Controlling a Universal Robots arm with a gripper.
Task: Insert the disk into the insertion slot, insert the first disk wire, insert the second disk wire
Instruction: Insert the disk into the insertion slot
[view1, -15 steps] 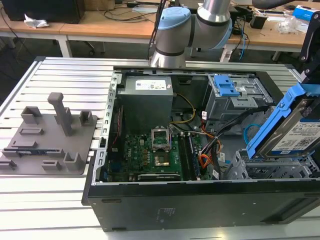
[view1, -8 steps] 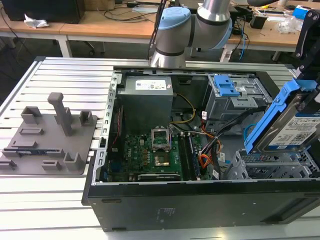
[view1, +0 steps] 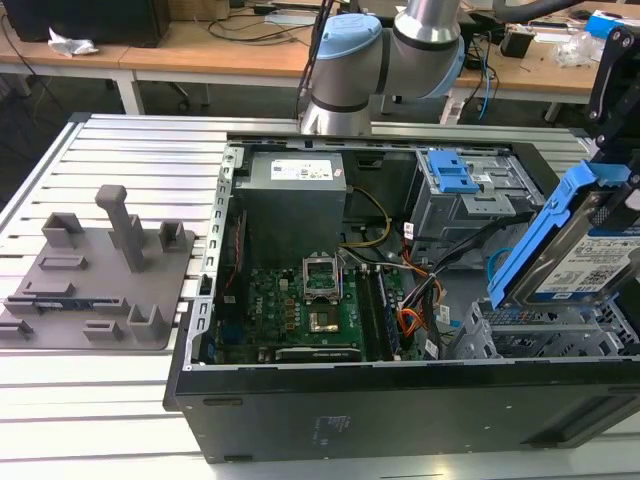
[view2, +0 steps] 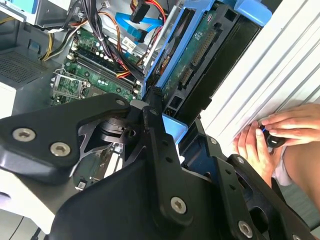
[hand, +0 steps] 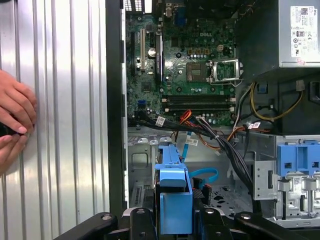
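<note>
Clamping the disk (view1: 585, 255) by its blue frame, the gripper (hand: 175, 221) holds it tilted over the slot (view1: 540, 335) at the exterior view's right; to the left sits the circuit board (view1: 300, 300); beyond that, the grey power supply (view1: 295, 195).

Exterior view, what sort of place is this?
Probably a robotics lab or workshop: a robot arm stands behind an open computer case on a slatted metal table, its gripper holds the disk, and cluttered wooden desks stand beyond.
</note>
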